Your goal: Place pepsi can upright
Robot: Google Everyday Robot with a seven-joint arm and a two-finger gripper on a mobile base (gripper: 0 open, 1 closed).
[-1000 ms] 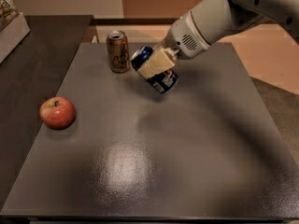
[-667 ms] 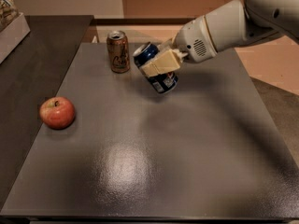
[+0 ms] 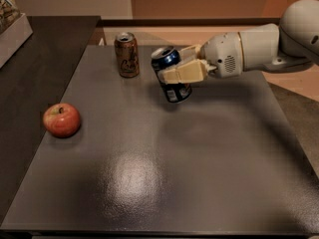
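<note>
The pepsi can (image 3: 172, 90), dark navy blue with a silver top, hangs over the back middle of the grey table (image 3: 199, 173). It is almost upright, leaning slightly, with its base in the air above the tabletop. My gripper (image 3: 174, 69) reaches in from the right and is shut on the can, its pale fingers (image 3: 182, 73) clamped across the can's upper half. The white arm extends off to the upper right.
A brown can (image 3: 126, 54) stands upright just left of the pepsi can. A red apple (image 3: 61, 119) lies at the table's left side. A dark counter (image 3: 35, 73) borders the left, with a white box (image 3: 11, 31) at the far left.
The arm has rotated and swung lower on the right. The pepsi can has turned from strongly tilted to nearly upright, still held in the same spot.
</note>
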